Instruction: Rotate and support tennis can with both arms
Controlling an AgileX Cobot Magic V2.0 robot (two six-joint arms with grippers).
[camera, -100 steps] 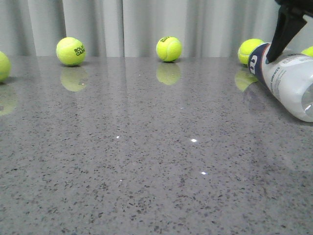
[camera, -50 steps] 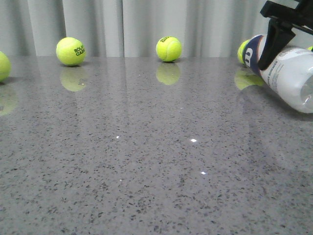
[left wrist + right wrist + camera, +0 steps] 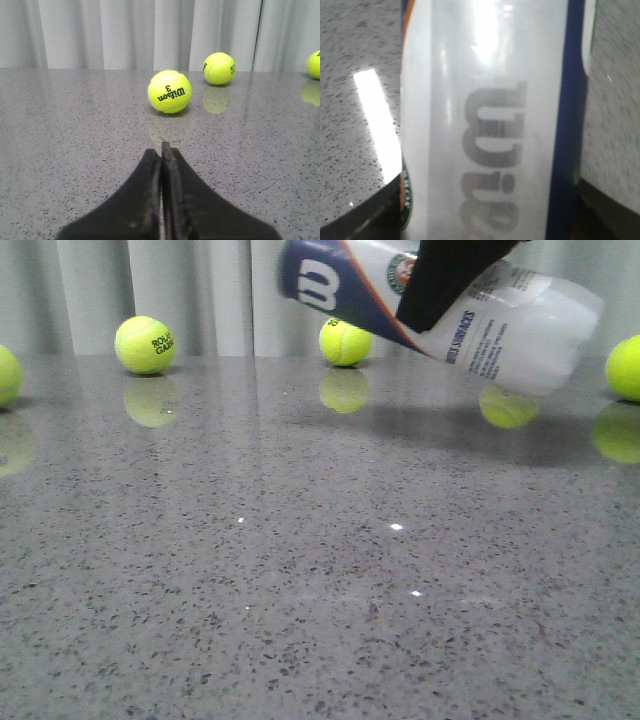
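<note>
— Where is the right gripper (image 3: pixel 450 280)?

— At the top of the front view, right of centre, a black angular piece reaching down from the upper edge. Its jaws are clamped across the tennis can (image 3: pixel 440 312), held up off the bench and tilted. In the right wrist view the dark fingers (image 3: pixel 365 215) show in the lower corners, one on each side of the can.

— And the left gripper (image 3: pixel 161 160)?

— Seen only in its own wrist view, low over the bench, jaws pressed together with nothing between them.
</note>
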